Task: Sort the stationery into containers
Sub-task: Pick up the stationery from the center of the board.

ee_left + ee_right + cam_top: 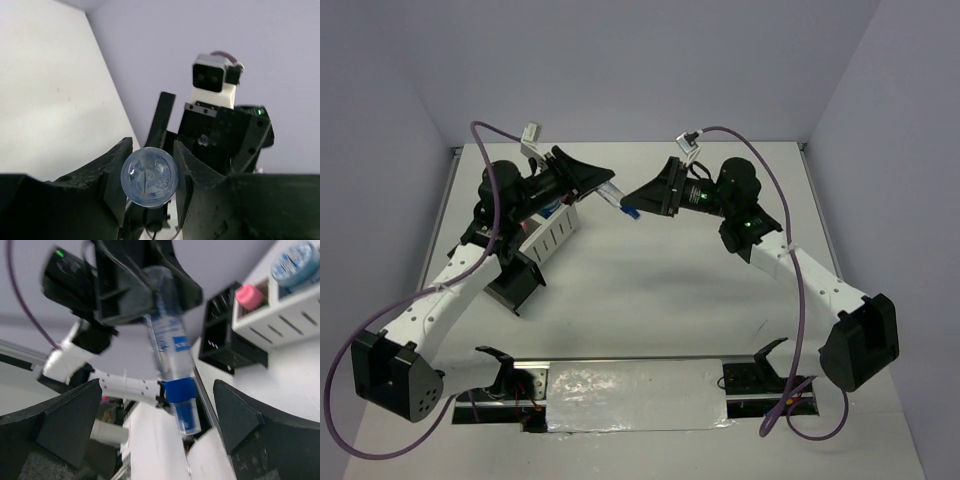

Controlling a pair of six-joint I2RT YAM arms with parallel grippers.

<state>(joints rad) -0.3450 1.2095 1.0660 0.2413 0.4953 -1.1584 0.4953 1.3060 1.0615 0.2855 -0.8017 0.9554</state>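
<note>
**Marker Held Between Two Claws Above the Surface**

Nearest the arm bases, the black organizer [517, 283] is set on the surface [670, 300], with the white organizer [556, 230] just behind it. A pink tube [248, 296] and a tape roll [295, 262] are seen standing in the white one's compartments. Beyond, in mid-air, the blue marker [170, 340] is pinched at its clear end by the left claw [150, 172], with the blue cap pointed away. The right claw [157, 390] is spread wide around the cap end, clear of it on both sides. A handover rightward is judged likely, though both organizers sit on the left arm's side.
</note>
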